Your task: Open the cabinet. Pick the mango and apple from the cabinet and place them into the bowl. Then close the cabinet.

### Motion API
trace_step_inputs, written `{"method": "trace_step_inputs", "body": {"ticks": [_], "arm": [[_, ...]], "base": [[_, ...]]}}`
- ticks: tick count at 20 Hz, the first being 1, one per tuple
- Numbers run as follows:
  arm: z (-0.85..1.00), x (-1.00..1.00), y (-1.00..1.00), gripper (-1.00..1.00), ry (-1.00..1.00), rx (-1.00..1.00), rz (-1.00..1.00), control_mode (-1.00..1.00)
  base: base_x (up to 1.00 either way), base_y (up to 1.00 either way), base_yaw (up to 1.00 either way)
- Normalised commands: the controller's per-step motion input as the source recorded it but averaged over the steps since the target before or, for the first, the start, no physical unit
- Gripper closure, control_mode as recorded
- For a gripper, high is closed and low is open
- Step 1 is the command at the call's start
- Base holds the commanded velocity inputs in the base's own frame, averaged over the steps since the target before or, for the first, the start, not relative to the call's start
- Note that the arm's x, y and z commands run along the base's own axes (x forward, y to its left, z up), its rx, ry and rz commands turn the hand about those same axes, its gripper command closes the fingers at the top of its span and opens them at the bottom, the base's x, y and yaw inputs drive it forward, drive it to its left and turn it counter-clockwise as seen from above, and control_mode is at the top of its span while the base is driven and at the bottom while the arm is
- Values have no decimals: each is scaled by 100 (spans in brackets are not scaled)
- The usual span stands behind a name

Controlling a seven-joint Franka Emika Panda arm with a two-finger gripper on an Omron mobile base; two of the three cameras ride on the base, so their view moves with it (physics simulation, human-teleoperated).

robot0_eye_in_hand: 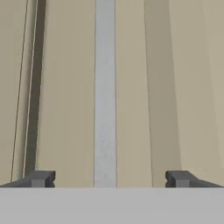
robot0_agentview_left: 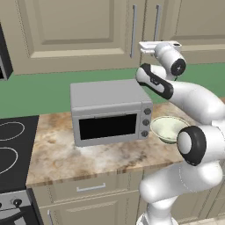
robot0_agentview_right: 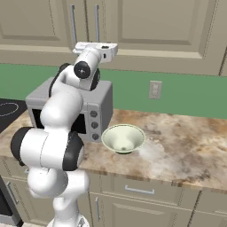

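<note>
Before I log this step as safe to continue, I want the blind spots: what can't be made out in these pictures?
- Mango and apple: behind the shut cabinet doors in both base views.
- Bowl: right side covered by the arm in the left base view.
- Hand: open around the right door's handle in the hand view; contact can't be told.
- Stove: cut off by the left edge.

Beige cabinet (robot0_agentview_left: 79, 30), grey microwave (robot0_agentview_left: 110, 112), cream-green bowl (robot0_agentview_right: 123, 138).

cabinet (robot0_agentview_left: 79, 30): beige, both doors shut, silver bar handles side by side | bowl (robot0_agentview_right: 123, 138): pale cream-green, upright, on table just beside microwave
</note>
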Motion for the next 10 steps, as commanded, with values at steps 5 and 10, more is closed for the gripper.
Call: {"method": "trace_step_inputs", "body": {"ticks": [5,10], "arm": [[-1,54,-24,-100,17,4,4,-100],[-1,17,0,100,2,0,0,-100]], "base": [[0,0,0],[0,0,0]]}}
